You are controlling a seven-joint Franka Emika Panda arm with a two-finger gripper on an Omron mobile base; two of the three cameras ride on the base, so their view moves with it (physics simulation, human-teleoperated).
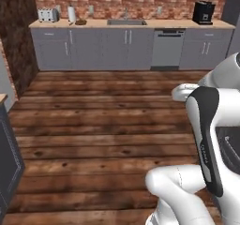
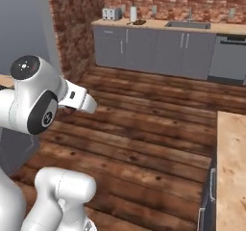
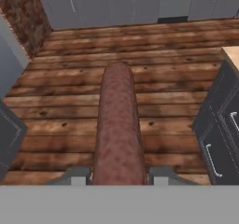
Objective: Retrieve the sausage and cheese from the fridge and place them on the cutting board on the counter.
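Clamped between the two fingers (image 3: 78,175), the sausage (image 3: 118,125) juts forward over the wooden floor (image 3: 70,101), so it is out of the fridge but not yet on any cutting board. Light tabletop (image 2: 233,167) lies close on the right. Fetching the cheese appears still to come.

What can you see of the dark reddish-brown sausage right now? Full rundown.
The dark reddish-brown sausage is a mottled cylinder with a rounded far end, its skin speckled like cured meat. In the hand view it runs straight away from the camera, clamped near its close end between the two grey fingertips of the gripper, which is shut on it. It hangs above the brown plank floor; nothing else touches it.
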